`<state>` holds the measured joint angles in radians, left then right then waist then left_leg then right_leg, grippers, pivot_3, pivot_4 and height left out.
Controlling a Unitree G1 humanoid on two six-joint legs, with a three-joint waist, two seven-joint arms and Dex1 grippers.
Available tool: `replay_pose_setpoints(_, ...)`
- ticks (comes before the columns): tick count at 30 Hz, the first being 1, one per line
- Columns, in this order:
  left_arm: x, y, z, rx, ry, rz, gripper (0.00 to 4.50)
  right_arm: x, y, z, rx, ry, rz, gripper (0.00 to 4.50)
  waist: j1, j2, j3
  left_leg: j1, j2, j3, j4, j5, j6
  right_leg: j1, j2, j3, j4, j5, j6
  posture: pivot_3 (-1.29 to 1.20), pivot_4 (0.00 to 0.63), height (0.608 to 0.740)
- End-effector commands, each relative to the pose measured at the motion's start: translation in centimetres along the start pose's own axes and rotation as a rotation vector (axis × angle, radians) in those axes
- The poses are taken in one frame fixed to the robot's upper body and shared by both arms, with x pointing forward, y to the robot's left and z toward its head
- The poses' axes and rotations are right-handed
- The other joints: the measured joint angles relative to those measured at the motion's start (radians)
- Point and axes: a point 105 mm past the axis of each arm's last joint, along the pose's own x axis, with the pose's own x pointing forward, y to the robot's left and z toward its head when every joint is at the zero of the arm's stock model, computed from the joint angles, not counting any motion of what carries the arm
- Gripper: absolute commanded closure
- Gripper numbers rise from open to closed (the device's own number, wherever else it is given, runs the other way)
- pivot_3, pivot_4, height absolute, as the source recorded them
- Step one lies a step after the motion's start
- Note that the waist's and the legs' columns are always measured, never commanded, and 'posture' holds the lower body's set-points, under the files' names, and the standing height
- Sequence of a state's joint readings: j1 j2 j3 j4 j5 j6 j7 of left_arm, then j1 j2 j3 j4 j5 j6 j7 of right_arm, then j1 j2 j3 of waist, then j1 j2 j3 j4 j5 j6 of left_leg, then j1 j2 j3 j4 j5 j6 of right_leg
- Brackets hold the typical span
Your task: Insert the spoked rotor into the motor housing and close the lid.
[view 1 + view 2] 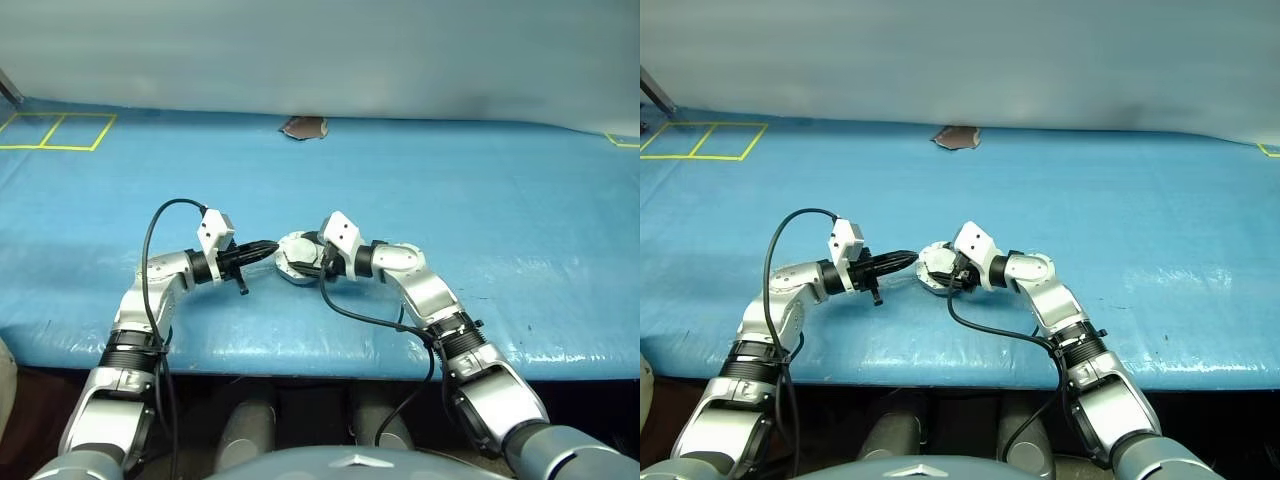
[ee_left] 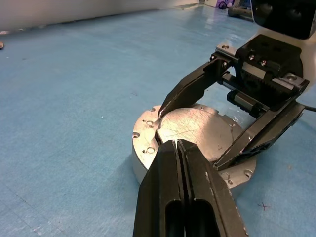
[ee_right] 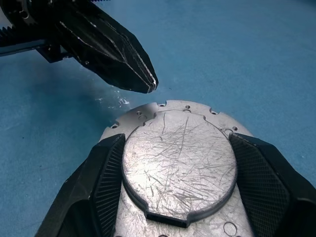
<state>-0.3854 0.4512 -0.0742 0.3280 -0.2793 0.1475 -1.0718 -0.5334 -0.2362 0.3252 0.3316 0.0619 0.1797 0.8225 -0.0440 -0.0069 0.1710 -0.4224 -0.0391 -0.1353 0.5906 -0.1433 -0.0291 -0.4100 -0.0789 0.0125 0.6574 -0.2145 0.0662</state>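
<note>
Two grippers meet over one silvery assembly near the front edge of the blue-covered bench [image 1: 480,200]. The left gripper [image 2: 176,143] has its jaws pressed together with nothing between them, tips in the air just short of the motor housing. The right gripper [image 2: 190,140] comes in from the opposite side, its jaws spread wide with one on each side of the lid, right against its edge. The lid shows its smooth, scratched face upward (one straight notch breaks its round outline) and sits on top of the motor housing [image 2: 144,148], whose flat flange with small screw holes rings it. Farther back, near the far edge of the bench, lies a small dark object [image 1: 303,128], too small to identify.
</note>
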Motion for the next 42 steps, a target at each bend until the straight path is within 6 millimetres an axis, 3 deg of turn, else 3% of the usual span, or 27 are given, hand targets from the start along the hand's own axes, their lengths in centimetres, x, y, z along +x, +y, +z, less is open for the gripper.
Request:
replay_pose_setpoints(1, 0.1, 0.2, -0.4, 0.075, 0.061, -0.004, 4.45, -0.3, 0.1, -2.7, 0.03, 0.1, -0.025, 1.48, 0.0, 0.0, 0.0, 0.0, 0.0, 0.0, 0.0, 0.0, 0.0, 0.0, 0.0, 0.0, 0.0, 0.0, 0.0, 0.0, 0.15, 0.74)
replay_pose_setpoints(11, 0.7, -0.1, -0.8, 0.046, 0.044, 0.003, 4.45, -0.3, 0.2, -2.3, 0.026, 0.087, -0.032, 1.48, 0.001, 0.0, 0.0, 0.0, 0.0, 0.0, 0.0, 0.0, -0.001, 0.0, 0.0, 0.0, 0.0, 0.0, 0.0, 0.0, 0.15, 0.74)
replay_pose_setpoints(17, 1.1, -0.3, -0.7, 0.039, 0.029, 0.001, 4.45, -0.4, 0.1, -2.6, 0.112, 0.088, -0.045, 1.48, 0.004, 0.0, 0.0, 0.0, 0.0, 0.0, 0.0, -0.001, -0.001, 0.0, -0.001, 0.0, 0.0, 0.0, 0.0, 0.0, 0.15, 0.74)
replay_pose_setpoints(21, 1.3, -0.6, -0.5, 0.035, 0.016, -0.007, 4.5, -0.5, 0.6, -2.2, 0.119, 0.07, -0.025, 0.13, 0.007, 0.0, 0.0, 0.0, 0.0, 0.0, 0.0, -0.001, -0.001, 0.0, -0.001, 0.0, 0.0, 0.0, 0.0, 0.0, 0.15, 0.74)
replay_pose_setpoints(30, 1.4, -1.0, -0.1, -0.002, -0.036, -0.005, 4.5, -2.2, 1.7, 2.6, 0.117, -0.143, -0.083, 0.06, 0.011, 0.0, 0.0, -0.008, -0.001, -0.002, -0.001, 0.002, 0.004, -0.003, -0.001, -0.002, -0.007, 0.001, 0.002, 0.0, 0.15, 0.74)
replay_pose_setpoints(36, 1.6, -1.3, -0.3, -0.005, -0.043, -0.01, 4.5, -4.5, 1.7, 3.8, 0.29, -0.225, -0.155, 0.06, 0.013, 0.0, 0.0, -0.009, -0.001, -0.001, -0.004, 0.002, 0.004, -0.002, -0.001, -0.001, -0.014, 0.002, 0.005, 0.0, 0.15, 0.74)
replay_pose_setpoints(40, 1.8, -1.5, -0.2, -0.01, -0.054, -0.017, 4.5, -5.9, 1.5, 2.8, 0.5, -0.223, -0.202, 0.06, 0.019, 0.0, 0.0, -0.009, -0.001, -0.001, -0.005, 0.002, 0.004, -0.002, -0.001, -0.002, -0.015, 0.002, 0.005, 0.0, 0.15, 0.74)
replay_pose_setpoints(42, 1.9, -1.6, -0.2, -0.01, -0.06, -0.022, 4.5, -6.4, 1.1, 1.2, 0.619, -0.17, -0.274, 0.06, 0.019, 0.0, 0.0, -0.009, -0.001, -0.001, -0.005, 0.002, 0.004, -0.002, -0.002, -0.001, -0.015, 0.002, 0.005, 0.0, 0.15, 0.74)
